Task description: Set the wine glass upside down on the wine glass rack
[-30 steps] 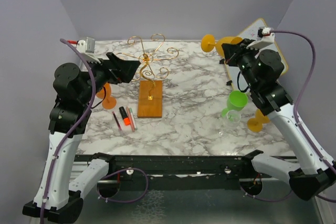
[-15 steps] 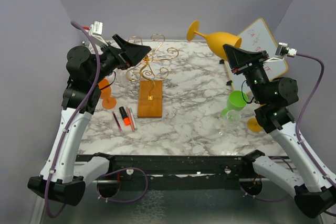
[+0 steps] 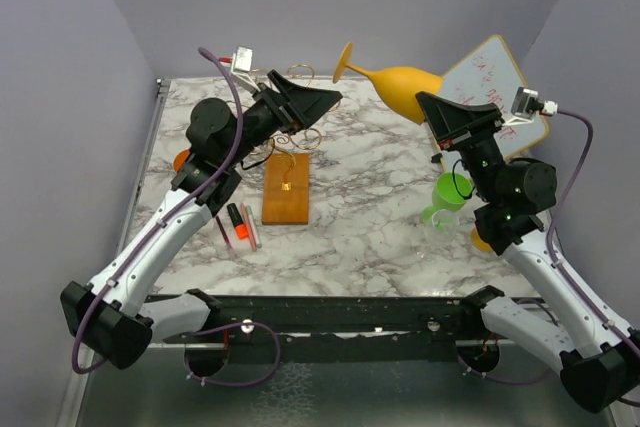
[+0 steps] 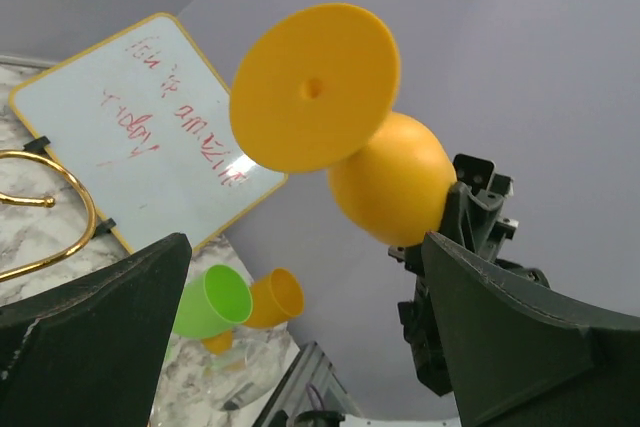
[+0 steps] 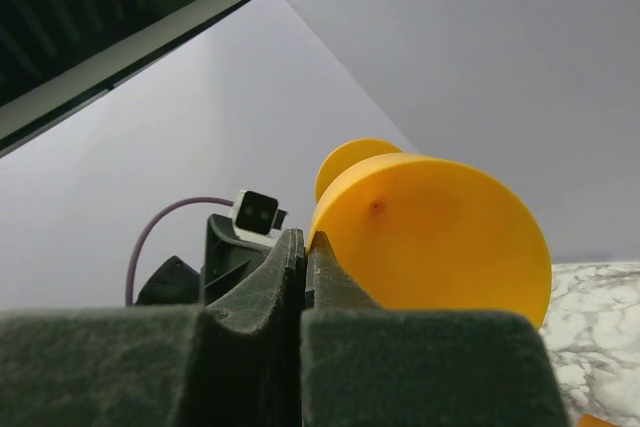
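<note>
The yellow-orange wine glass point(image 3: 400, 82) hangs sideways in the air, its foot point(image 3: 345, 57) pointing left. My right gripper point(image 3: 432, 112) is shut on the bowl's rim; in the right wrist view the fingers point(image 5: 303, 237) pinch the rim of the glass point(image 5: 430, 237). My left gripper point(image 3: 322, 97) is open and empty, raised just left of the foot. In the left wrist view the gripper point(image 4: 305, 247) faces the foot disc point(image 4: 315, 87). The gold wire wine glass rack point(image 3: 285, 137) stands on its wooden base point(image 3: 286, 192), partly hidden under the left gripper.
A whiteboard point(image 3: 490, 72) leans at the back right. A green glass point(image 3: 452, 190), a clear glass point(image 3: 440, 222) and an orange one point(image 3: 488, 237) stand at the right. Markers point(image 3: 238, 225) lie left of the base. An orange glass point(image 3: 183, 159) sits behind the left arm.
My right gripper has lifted the glass and swung it left, turning it sideways. My left gripper has risen and moved right over the rack toward the glass's foot.
</note>
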